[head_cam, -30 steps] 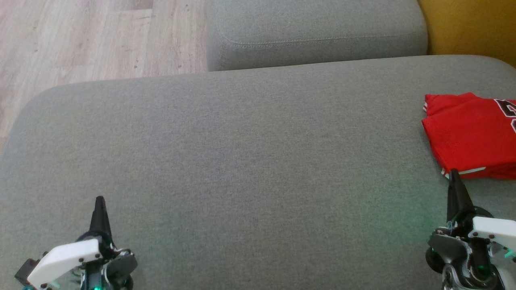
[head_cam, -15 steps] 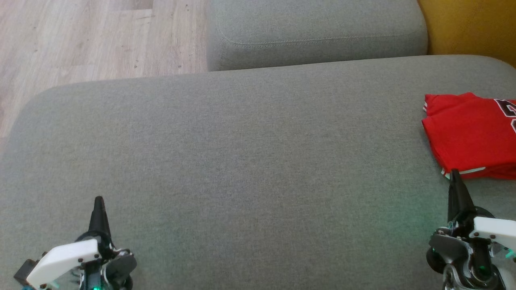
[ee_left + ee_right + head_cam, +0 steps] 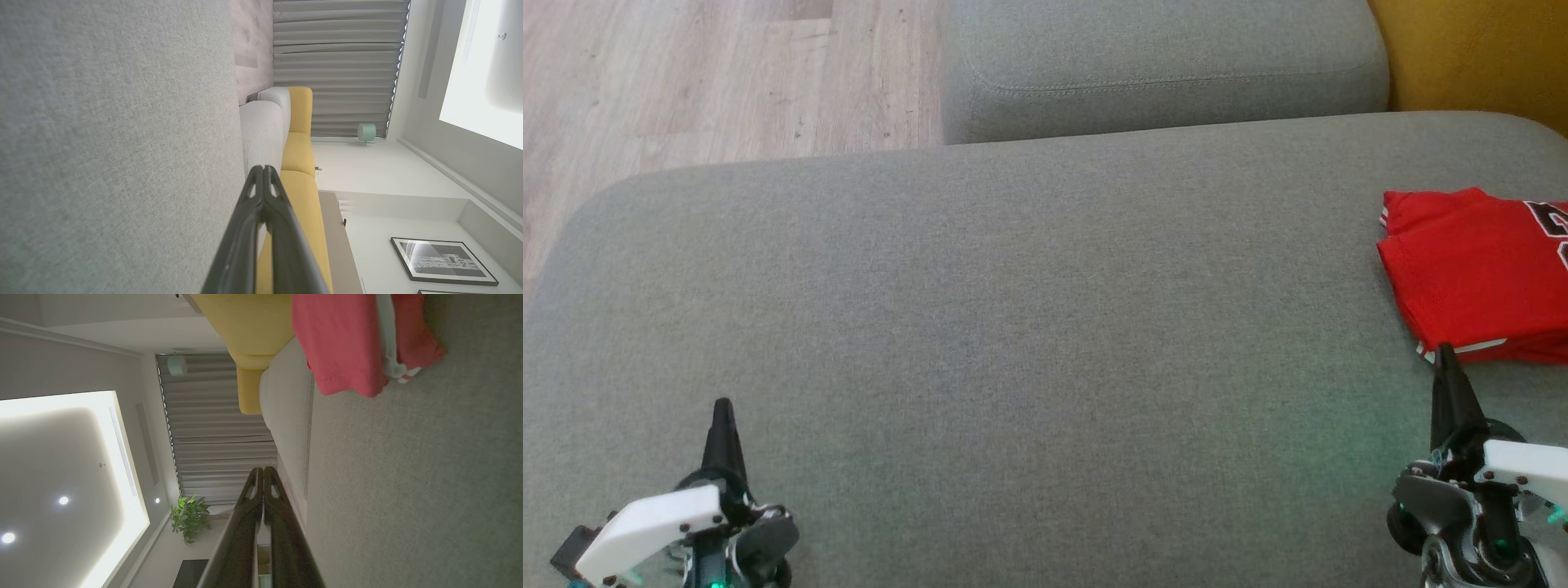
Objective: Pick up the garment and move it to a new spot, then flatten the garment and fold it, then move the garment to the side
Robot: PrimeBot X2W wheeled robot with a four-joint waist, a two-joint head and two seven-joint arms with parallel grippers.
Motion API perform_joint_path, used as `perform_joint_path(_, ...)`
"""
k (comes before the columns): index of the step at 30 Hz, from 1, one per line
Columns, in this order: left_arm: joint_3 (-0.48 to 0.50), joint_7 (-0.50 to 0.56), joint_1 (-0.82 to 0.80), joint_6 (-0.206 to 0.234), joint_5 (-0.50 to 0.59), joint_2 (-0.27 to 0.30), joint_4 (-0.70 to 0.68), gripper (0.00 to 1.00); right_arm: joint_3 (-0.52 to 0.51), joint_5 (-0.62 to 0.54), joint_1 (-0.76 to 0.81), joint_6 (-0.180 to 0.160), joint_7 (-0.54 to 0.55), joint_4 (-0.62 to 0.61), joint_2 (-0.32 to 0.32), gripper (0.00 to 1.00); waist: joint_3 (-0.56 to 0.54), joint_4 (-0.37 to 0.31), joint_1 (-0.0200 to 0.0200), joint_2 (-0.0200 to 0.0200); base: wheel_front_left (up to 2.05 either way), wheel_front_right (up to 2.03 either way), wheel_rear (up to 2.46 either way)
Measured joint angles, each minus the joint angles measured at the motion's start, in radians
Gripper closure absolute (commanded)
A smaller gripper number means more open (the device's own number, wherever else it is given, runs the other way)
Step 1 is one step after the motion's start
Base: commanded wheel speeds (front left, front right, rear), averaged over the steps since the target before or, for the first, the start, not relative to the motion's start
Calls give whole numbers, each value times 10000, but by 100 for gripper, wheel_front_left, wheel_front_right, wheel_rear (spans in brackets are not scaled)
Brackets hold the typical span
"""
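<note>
Folded red garment (image 3: 1478, 278) on grey cushion (image 3: 1013, 327); left hand (image 3: 722, 406), right hand (image 3: 1445, 353) both pressed together, empty.

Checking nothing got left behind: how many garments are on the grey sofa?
1: a folded red garment at the grey sofa's right edge, beyond the right hand. More may lie out of frame.

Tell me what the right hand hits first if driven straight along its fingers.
Probably the red garment: the shut right hand points at its near corner. Its height over the grey cushion is unclear, so it might skim over.
</note>
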Motion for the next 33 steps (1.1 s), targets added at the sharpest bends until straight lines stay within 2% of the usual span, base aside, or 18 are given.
perform_joint_path(33, 105, 59, 0, 0, 35, -56, 2, 100, -84, -79, 0, 0, 88, 4, 58, 100, 0, 0, 0, 0, 0, 0, 0)
